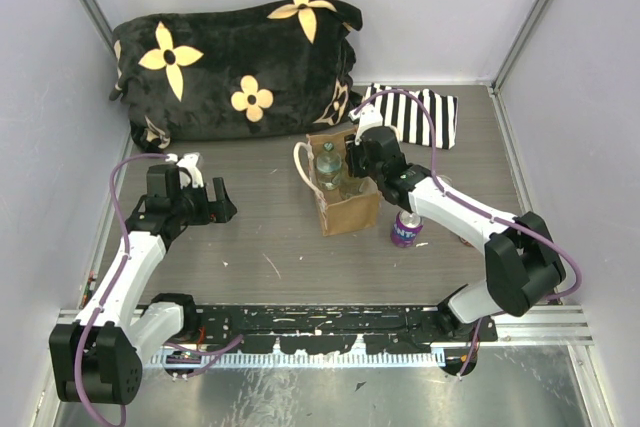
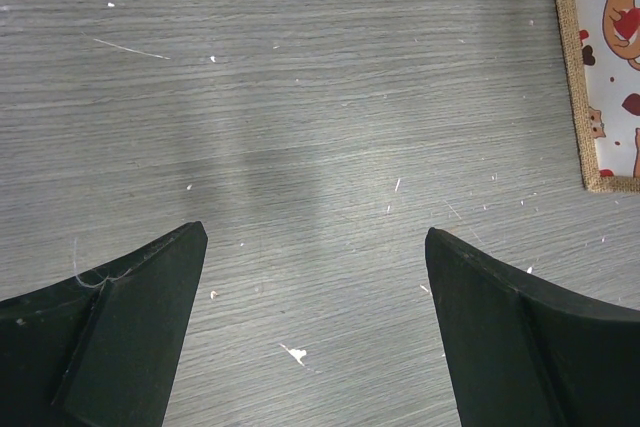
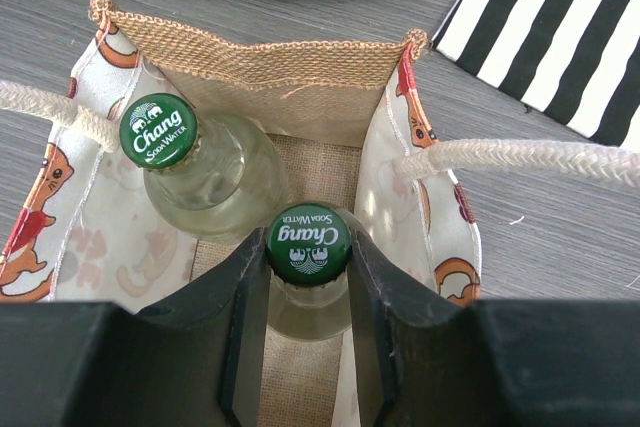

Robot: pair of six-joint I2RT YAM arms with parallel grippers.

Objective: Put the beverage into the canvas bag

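The canvas bag stands open at mid-table, burlap outside with cartoon-print side panels. My right gripper is shut on the neck of a clear glass beverage bottle with a green Chang cap. The bottle hangs upright inside the bag's mouth. A second identical bottle stands in the bag's far left corner. From above, the right gripper sits over the bag's right side. My left gripper is open and empty above bare table, left of the bag.
A purple can stands just right of the bag under my right arm. A black-and-white striped cloth lies behind it, and a black flowered cushion fills the back left. The bag's cream rope handles hang out on both sides.
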